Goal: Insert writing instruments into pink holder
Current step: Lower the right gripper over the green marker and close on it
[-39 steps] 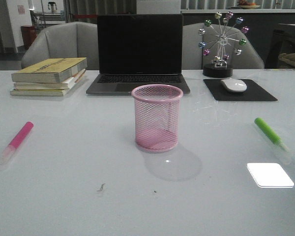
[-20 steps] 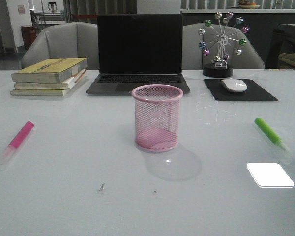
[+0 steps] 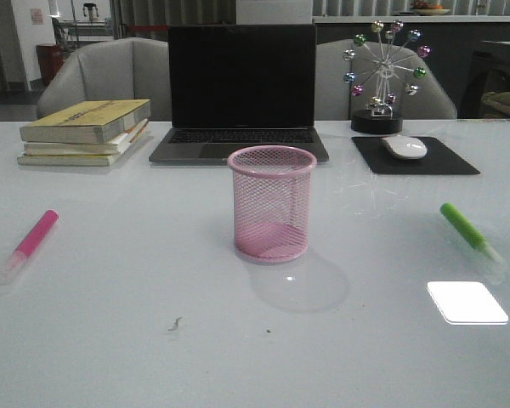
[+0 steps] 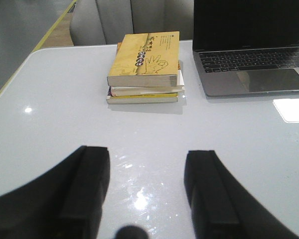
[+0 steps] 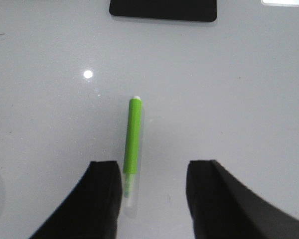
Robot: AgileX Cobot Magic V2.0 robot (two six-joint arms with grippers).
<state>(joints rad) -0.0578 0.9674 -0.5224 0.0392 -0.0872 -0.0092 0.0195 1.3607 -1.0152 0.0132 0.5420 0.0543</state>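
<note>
The pink mesh holder (image 3: pixel 272 204) stands upright and empty at the table's middle. A pink marker (image 3: pixel 30 243) lies flat at the left, clear cap toward the front. The green marker (image 3: pixel 469 231) lies flat at the right, also seen in the right wrist view as green marker (image 5: pixel 131 149). My right gripper (image 5: pixel 152 169) hangs open above it, the clear cap end well below the fingers (image 5: pixel 105 196). My left gripper (image 4: pixel 147 159) is open over bare table, nothing between its fingers. Neither gripper shows in the front view.
A stack of books (image 3: pixel 87 132) sits back left, a laptop (image 3: pixel 240 93) behind the holder, a mouse (image 3: pixel 404 148) on a black pad (image 3: pixel 414 157) back right, and a ferris-wheel ornament (image 3: pixel 382 75) behind it. A bright light patch (image 3: pixel 466 302) lies front right.
</note>
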